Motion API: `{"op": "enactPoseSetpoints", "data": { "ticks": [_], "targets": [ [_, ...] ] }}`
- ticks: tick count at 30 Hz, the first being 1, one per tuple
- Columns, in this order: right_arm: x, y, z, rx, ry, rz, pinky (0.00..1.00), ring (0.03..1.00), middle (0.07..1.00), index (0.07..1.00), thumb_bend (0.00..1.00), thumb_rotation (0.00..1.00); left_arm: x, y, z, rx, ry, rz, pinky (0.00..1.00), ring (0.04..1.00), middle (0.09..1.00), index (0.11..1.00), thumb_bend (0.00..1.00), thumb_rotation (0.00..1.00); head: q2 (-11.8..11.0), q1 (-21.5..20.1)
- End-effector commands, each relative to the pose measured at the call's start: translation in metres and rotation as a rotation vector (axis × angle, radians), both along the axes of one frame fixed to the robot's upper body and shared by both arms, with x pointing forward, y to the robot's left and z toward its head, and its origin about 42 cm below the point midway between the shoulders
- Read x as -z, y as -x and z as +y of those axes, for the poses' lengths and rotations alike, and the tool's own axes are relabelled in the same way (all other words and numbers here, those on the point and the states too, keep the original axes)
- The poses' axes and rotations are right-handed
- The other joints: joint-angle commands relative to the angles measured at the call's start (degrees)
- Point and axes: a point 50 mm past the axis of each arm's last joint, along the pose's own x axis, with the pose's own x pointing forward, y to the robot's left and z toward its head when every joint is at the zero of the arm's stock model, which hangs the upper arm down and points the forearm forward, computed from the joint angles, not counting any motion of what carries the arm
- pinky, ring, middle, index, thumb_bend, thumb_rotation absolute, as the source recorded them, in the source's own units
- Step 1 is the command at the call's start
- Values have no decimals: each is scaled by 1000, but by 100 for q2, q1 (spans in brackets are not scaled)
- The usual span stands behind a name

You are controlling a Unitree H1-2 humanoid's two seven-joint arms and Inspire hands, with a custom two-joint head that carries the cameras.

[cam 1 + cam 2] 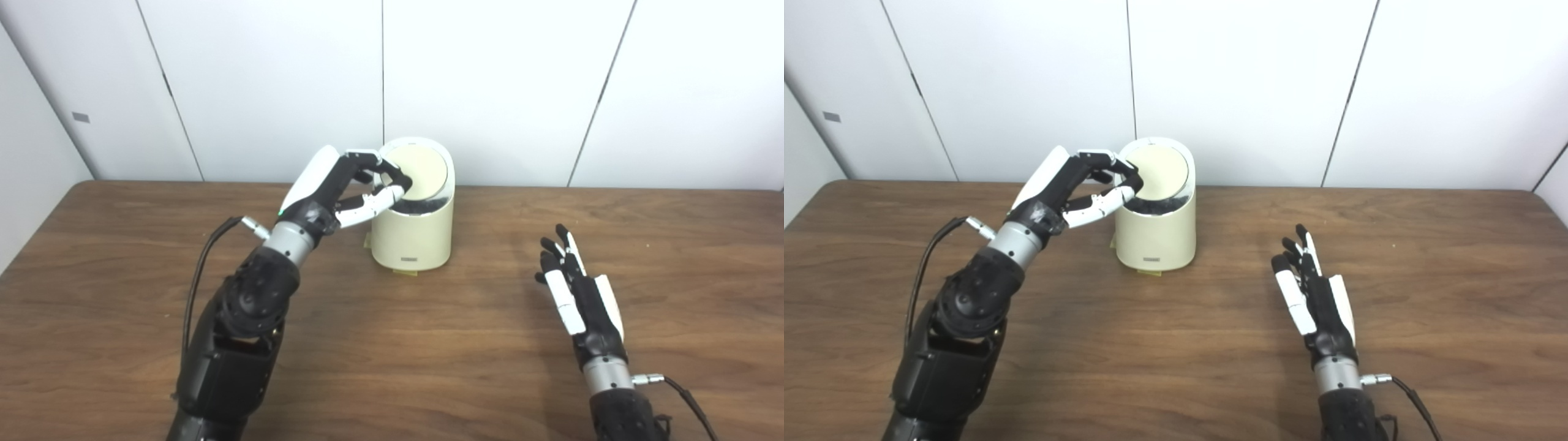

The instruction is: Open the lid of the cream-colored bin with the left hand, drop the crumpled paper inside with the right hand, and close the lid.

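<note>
My left hand [343,190] pinches tilted lid [422,171] at left edge of cream bin [413,236]. My right hand [576,294] empty, fingers spread, above table [429,355].

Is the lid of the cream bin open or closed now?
Open: the lid stands tilted up, a dark gap showing beneath it, the left hand at its edge.

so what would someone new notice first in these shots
The cream bin standing mid-table near the back wall, its round lid tilted up with the left hand pinching its edge. Then the right hand, open and empty over the bare wood to the bin's right. No crumpled paper shows anywhere.
</note>
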Motion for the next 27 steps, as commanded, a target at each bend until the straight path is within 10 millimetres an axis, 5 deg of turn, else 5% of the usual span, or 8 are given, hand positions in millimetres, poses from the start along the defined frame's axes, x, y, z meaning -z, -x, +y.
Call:
{"op": "enactPoseSetpoints", "data": {
  "ticks": [1, 2, 4, 7, 14, 19, 27],
  "targets": [
    [-17, -8, 1, -5, -2, -75, 788, 910, 921, 1000, 587, 1000, -9, 7, 5, -42, 71, -52, 749, 784, 755, 500, 482, 98, 0, -2],
    [-17, -8, 1, -5, -1, -74, 788, 910, 921, 1000, 586, 1000, -3, 11, 9, -55, 97, -38, 738, 780, 761, 500, 482, 97, -2, -3],
    [-17, -8, 1, -5, 1, -74, 783, 906, 919, 1000, 589, 1000, 5, 16, 14, -74, 124, -16, 752, 784, 775, 723, 428, 498, -8, -3],
    [-16, -7, 1, -10, 0, -81, 776, 904, 919, 999, 592, 1000, 23, 28, 26, -90, 154, 48, 784, 821, 802, 784, 394, 648, 9, -4],
    [-14, -5, 5, -36, -24, -75, 786, 915, 926, 985, 608, 1000, 53, 55, 45, -126, 200, 128, 850, 874, 860, 842, 358, 751, 33, -35],
    [-16, -6, 6, -42, -94, -77, 855, 936, 945, 982, 586, 1000, 83, 74, 52, -102, 441, 205, 932, 926, 912, 906, 352, 749, 46, -61],
    [-15, -4, 0, -48, -269, -69, 995, 999, 999, 995, 650, 1000, 129, 98, 57, -155, 667, 275, 1000, 1000, 1000, 1000, 427, 909, 73, -112]
  ]
}}
